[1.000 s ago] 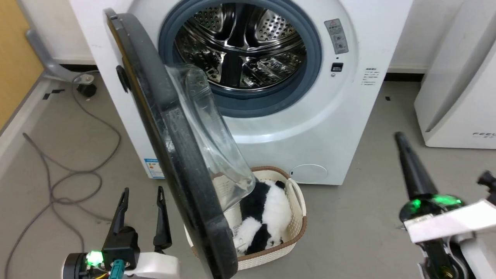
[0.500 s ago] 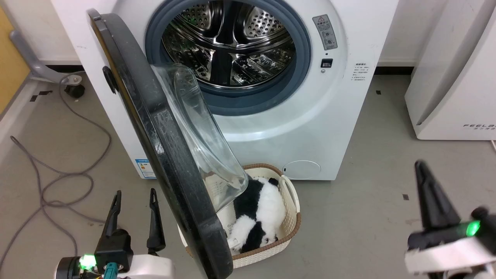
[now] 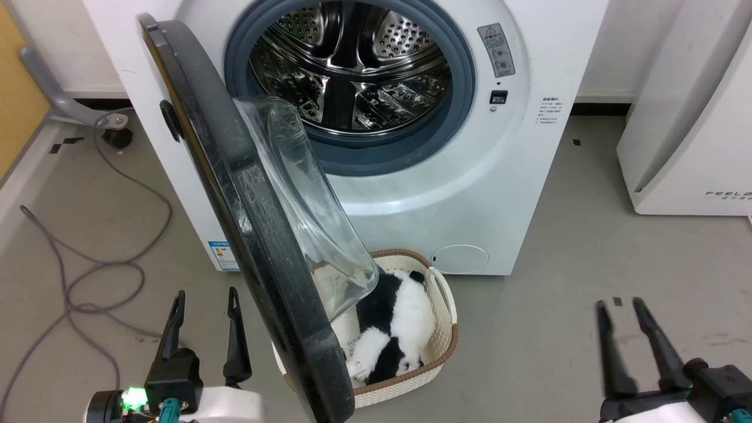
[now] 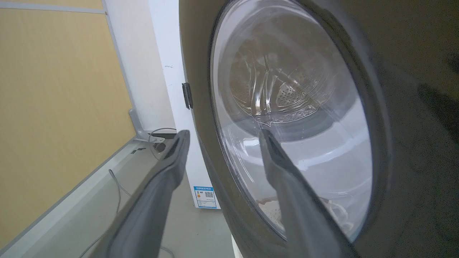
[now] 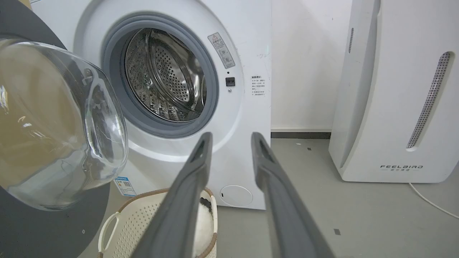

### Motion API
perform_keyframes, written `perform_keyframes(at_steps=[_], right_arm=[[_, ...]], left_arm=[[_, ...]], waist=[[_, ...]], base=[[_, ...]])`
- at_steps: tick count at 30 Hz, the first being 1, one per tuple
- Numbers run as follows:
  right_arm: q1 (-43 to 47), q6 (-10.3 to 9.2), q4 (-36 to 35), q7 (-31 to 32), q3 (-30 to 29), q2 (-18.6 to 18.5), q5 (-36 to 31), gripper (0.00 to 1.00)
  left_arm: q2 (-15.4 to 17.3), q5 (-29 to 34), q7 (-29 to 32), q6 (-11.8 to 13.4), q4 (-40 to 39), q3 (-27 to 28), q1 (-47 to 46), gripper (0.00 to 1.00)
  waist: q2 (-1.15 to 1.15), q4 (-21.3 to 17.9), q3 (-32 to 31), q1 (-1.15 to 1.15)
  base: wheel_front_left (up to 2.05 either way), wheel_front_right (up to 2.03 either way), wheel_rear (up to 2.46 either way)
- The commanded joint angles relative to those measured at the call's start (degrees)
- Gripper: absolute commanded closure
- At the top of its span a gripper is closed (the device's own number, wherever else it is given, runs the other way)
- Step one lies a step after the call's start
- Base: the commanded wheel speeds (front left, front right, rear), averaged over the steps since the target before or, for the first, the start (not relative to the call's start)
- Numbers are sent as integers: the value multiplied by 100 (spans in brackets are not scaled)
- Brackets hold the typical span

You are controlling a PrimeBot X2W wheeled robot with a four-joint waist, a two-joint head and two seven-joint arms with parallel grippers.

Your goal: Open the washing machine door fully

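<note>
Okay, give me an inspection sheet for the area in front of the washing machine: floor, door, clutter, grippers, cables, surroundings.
Surface: grey floor, a few small dark marks.
Job's things: washing machine door swung out on its left-side hinge; steel drum exposed.
Clutter: cream basket holding a black-and-white plush toy, on the floor below the door's glass bowl.
Grippers: left gripper open, empty, beside the door's outer face; right gripper open, empty, over the floor.
Cables: grey cable looped on the floor left of the machine.
Surroundings: white FEELBIRD unit at right; yellow panel at left.
</note>
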Motion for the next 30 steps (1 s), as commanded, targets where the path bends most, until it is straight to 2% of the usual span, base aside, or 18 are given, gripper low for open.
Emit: perform_keyframes(at_steps=[1,8,9,10,11,20,25,30], right_arm=[[107,5,-24,-24,-8,45,-16,0],[187,5,-65,-25,-40,134,-164,0],[195,5,-57,-25,-42,141,-197,0],[199,5,-55,-25,-49,148,-226,0],[203,5,-54,-25,-59,155,-249,0],[271,5,-36,-25,-118,198,-329,0],[296,5,-25,-25,-126,206,-335,0],[310,5,-6,-25,-108,208,-275,0]], left_arm=[[-17,-9,-30,-8,7,12,5,0],[-24,-29,-30,-13,34,55,28,0],[-18,-27,-30,-23,33,60,27,20],[-7,-17,-30,-27,17,69,21,69],[0,-21,-30,-44,12,72,23,100],[140,-37,-30,-101,-351,246,2,100],[150,-109,-30,-209,-1019,277,-87,100],[134,25,-30,-347,-1777,-4,-181,100]], waist=[[0,4,-9,0],[0,32,-76,0],[0,38,-85,0],[0,44,-95,0],[0,51,-105,0],[0,126,-214,0],[0,186,-240,0],[0,235,-262,0]], base=[[0,0,0],[0,0,0],[0,0,0],[0,0,0],[0,0,0],[0,0,0],[0,0,0],[0,0,0]])
